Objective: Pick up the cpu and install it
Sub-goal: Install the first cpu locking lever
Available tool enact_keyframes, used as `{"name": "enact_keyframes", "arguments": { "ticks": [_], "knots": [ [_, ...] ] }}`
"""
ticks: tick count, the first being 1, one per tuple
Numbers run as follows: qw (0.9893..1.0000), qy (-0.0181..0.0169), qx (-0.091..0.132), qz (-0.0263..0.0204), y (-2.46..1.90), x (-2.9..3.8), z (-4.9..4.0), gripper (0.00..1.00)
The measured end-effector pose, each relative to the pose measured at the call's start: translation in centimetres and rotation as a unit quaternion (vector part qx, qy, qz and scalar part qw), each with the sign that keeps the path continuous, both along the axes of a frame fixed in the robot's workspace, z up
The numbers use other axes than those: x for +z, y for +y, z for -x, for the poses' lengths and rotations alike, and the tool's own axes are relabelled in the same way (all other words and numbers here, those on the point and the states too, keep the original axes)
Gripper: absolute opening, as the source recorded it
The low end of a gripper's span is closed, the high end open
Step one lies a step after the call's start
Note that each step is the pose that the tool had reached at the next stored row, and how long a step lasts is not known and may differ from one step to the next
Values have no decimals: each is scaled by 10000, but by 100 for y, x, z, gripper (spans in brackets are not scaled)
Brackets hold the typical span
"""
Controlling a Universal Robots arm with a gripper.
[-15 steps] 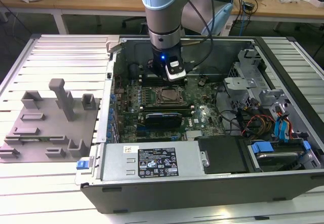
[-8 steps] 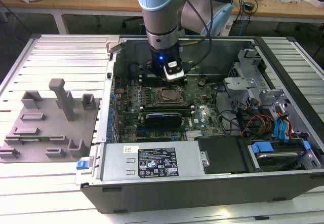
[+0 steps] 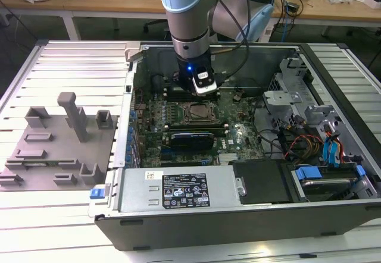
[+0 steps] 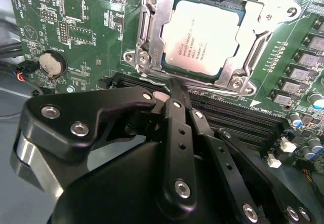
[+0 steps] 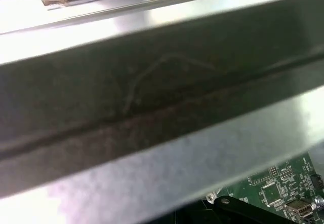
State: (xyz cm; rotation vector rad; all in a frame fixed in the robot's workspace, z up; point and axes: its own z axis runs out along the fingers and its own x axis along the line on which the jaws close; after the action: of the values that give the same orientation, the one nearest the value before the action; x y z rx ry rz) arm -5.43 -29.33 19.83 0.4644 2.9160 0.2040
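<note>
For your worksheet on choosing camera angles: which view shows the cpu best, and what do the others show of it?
The second wrist view: the cpu faces the camera, silvery top seated inside the socket frame. In the exterior view it is a small pale square on the motherboard, below the gripper. The first wrist view faces a metal case wall.

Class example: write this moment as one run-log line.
cpu: seated in socket frame | gripper: empty, beside the socket | computer case: open

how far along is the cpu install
Looks mostly done: the cpu already lies flat inside the socket frame on the motherboard. The gripper holds nothing and sits just beside the socket. The frame appears closed over the chip.
</note>
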Motion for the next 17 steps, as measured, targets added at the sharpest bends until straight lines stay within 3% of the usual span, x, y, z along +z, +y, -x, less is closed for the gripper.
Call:
{"name": "enact_keyframes", "arguments": {
  "ticks": [4,12,15,17],
  "knots": [
    [10000,0,-1,0,1,4,0,11],
    [10000,-8,-1,-1,1,73,1,11],
    [10000,-26,-1,-1,1,74,14,11],
    [10000,-57,-1,-1,3,70,38,11]
  ]
}}
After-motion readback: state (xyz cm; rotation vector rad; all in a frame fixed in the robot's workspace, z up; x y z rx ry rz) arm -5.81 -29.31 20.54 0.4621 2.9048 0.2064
